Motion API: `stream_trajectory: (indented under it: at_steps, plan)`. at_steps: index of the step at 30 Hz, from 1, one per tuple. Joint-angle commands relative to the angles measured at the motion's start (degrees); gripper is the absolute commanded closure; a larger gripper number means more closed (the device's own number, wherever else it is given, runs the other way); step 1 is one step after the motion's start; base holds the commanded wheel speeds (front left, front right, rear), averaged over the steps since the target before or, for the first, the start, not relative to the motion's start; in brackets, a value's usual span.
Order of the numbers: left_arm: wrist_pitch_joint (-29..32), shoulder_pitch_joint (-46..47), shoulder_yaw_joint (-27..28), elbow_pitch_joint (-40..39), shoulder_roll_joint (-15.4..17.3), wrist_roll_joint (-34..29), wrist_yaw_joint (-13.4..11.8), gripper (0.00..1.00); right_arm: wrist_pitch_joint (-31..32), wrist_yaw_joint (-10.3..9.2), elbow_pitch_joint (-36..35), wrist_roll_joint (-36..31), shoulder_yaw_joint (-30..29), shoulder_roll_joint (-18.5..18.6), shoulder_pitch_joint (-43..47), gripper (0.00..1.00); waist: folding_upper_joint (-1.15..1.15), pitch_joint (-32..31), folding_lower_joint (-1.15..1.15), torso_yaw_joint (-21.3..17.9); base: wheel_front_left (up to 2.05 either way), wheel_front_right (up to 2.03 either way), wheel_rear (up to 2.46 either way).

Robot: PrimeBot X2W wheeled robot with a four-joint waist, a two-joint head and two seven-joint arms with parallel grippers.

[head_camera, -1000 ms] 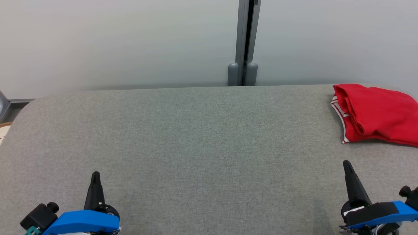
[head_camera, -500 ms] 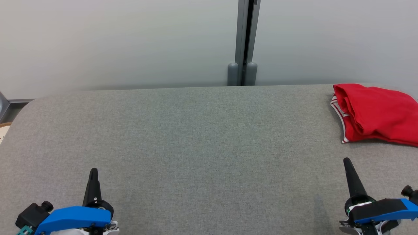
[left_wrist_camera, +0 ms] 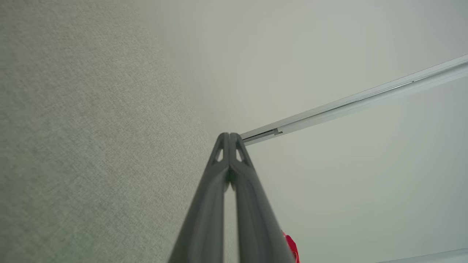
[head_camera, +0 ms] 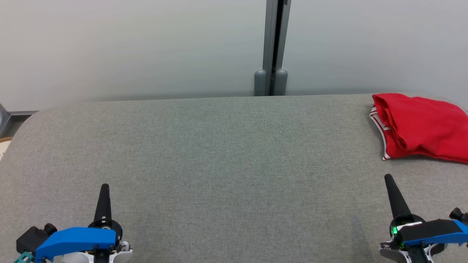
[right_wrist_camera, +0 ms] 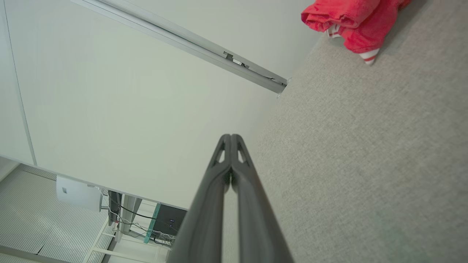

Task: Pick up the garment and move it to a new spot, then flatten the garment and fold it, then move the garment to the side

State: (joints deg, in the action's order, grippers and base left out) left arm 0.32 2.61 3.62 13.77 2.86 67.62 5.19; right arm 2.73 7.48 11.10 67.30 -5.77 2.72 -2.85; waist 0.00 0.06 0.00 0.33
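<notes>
A folded red garment with white-striped trim lies at the far right of the grey table, cut off by the frame edge. It also appears as the red garment at the top right of the right wrist view, and a sliver of the garment peeks past the fingers in the left wrist view. My left gripper rests at the lower left, shut and empty. My right gripper sits at the lower right, shut and empty, a short way in front of the garment.
A pale partition wall with a grey vertical post stands behind the table's far edge. The table's rounded left corner is near a grey fixture. Wide grey fabric surface lies between the two grippers.
Both grippers have shifted slightly away from the bottom edge, and the left one has turned to a more upright finger. The garment has stayed in place.
</notes>
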Motion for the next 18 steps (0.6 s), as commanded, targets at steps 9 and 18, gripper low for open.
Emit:
stream_trajectory:
  at_steps: [9, 18]
  plan:
    - [1.47, 1.91, 0.91, -0.24, 0.03, 5.71, 0.86, 1.00, 0.97, 0.02, 0.39, 5.91, -0.30, 0.24, -1.75, 1.00, 0.00, 0.02, 0.00, -0.06, 0.00, 0.00, 0.00]
    - [2.62, 2.49, 1.45, -0.11, 0.02, 10.25, 1.23, 1.00, 1.73, 0.02, 1.04, 10.43, -0.44, 0.25, -2.13, 1.00, 0.00, 0.04, 0.00, -0.11, 0.00, 0.00, 0.00]
